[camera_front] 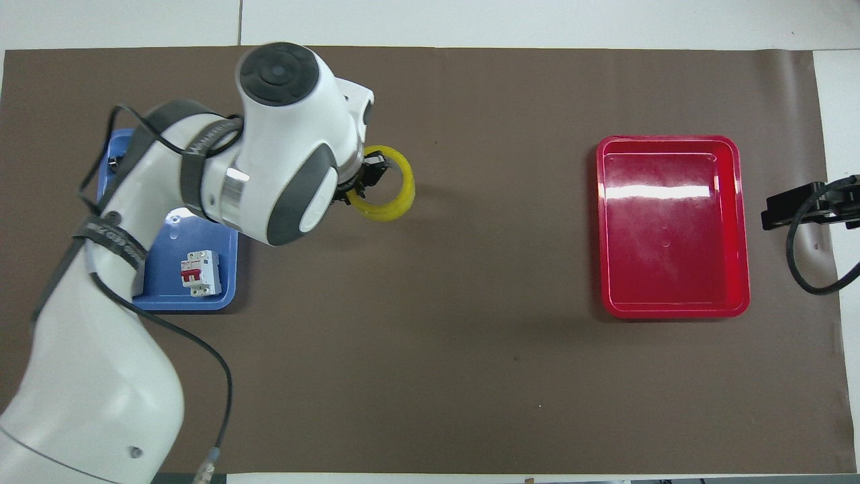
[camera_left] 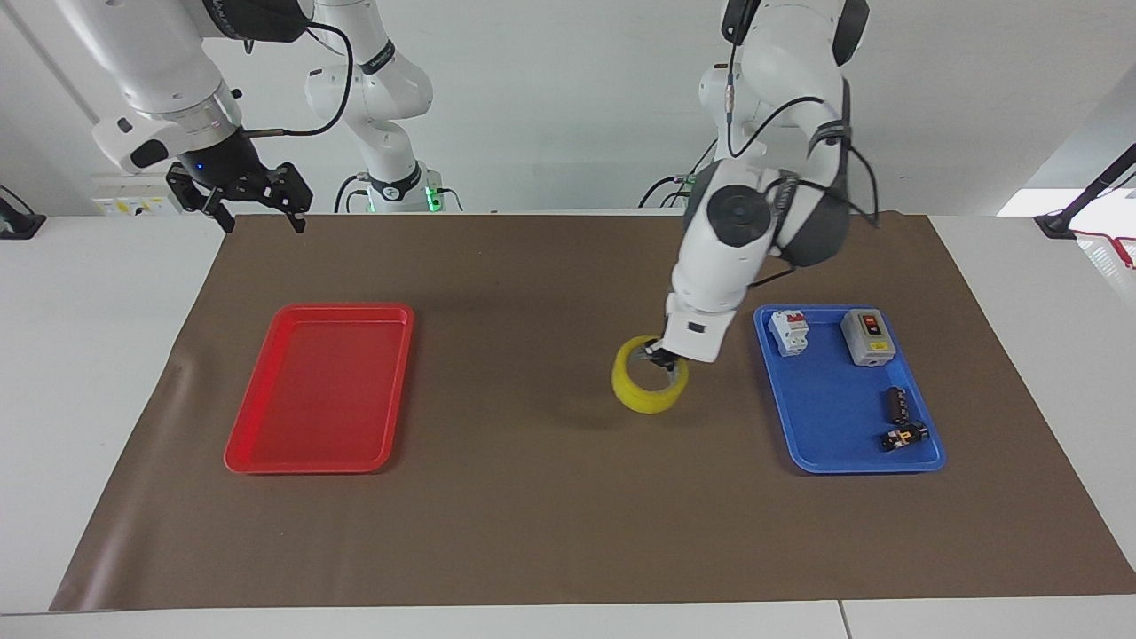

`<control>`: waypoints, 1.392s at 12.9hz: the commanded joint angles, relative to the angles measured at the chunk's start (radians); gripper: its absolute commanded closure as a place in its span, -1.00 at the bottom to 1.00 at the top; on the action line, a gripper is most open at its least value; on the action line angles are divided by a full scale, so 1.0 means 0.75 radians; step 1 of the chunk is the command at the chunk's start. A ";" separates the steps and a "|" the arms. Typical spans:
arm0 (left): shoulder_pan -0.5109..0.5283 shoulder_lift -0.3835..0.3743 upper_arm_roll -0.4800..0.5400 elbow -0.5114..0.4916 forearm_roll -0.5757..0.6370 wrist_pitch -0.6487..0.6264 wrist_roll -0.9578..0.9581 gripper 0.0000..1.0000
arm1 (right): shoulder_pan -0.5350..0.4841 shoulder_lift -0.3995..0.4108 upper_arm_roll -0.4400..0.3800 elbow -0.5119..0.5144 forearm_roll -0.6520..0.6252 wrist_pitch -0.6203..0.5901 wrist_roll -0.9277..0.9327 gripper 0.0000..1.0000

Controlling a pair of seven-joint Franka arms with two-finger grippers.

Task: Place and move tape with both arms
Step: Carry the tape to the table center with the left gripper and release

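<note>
The yellow tape [camera_left: 635, 396] is out of the blue tray [camera_left: 784, 432], low over the brown mat between the two trays. I cannot tell whether it touches the mat. My left gripper [camera_left: 661, 355] is shut on its rim at the side toward the blue tray. In the overhead view the tape [camera_front: 398, 204] shows beside the left gripper [camera_front: 371, 176], and the left arm hides part of it. My right gripper [camera_left: 256, 211] is open and empty. It waits raised over the mat's edge at the right arm's end, and its edge shows in the overhead view [camera_front: 803, 205].
The red tray [camera_left: 257, 461] lies empty toward the right arm's end and also shows in the overhead view [camera_front: 672, 309]. The blue tray [camera_front: 222, 302] holds a white circuit breaker [camera_left: 789, 331], a grey switch box [camera_left: 867, 336], a black cylinder [camera_left: 896, 404] and a small black part [camera_left: 903, 436].
</note>
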 commanded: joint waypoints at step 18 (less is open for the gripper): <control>0.379 -0.337 0.079 -0.111 -0.016 -0.337 0.627 -1.00 | 0.153 0.323 0.047 0.195 0.072 0.130 0.096 -1.00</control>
